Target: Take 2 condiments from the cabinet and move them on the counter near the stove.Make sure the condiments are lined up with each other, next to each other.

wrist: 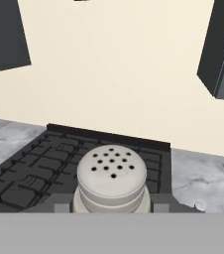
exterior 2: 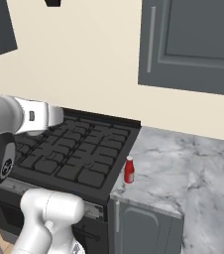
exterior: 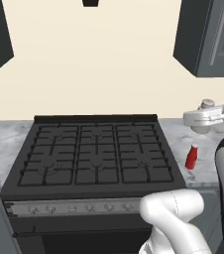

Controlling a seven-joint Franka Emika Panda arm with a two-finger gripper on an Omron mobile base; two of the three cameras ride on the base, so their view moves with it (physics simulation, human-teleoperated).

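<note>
**A:** Where do things stand?

**B:** The red squeeze bottle (exterior 2: 129, 170) is upright on the counter (exterior 2: 183, 168), just beside the right edge of the stove (exterior 2: 74, 154), near the counter's front. The pale jar (wrist: 112, 179), with its perforated lid, sits at the bottom of the hand view between the finger tips, so I judge the gripper (wrist: 112, 206) is closed on it and carrying it (the contact itself is cut off by the bottom of the picture).

**A:** And the gripper is where?

**B:** In the left base view the hand (exterior: 203, 117) hangs in front of the stove's right part, nearer the robot than the bottle and higher than it. The cabinet (exterior: 210, 37) is up and to the right, its door with the bar handle facing out.

**A:** So the step is setting the jar down?

**B:** By my reading, yes. To do it well, bring the jar low over the marble before letting go, keep it upright, and choose a spot just beside the bottle so the two stand in a row along the stove's edge.

**A:** Risks?

**B:** Coming in too close could tip the slim bottle, which looks easy to knock over. Approach from the open counter side, not across the grates. Leave a small gap, release only once the base rests flat, then lift straight up (no sideways drag).
</note>
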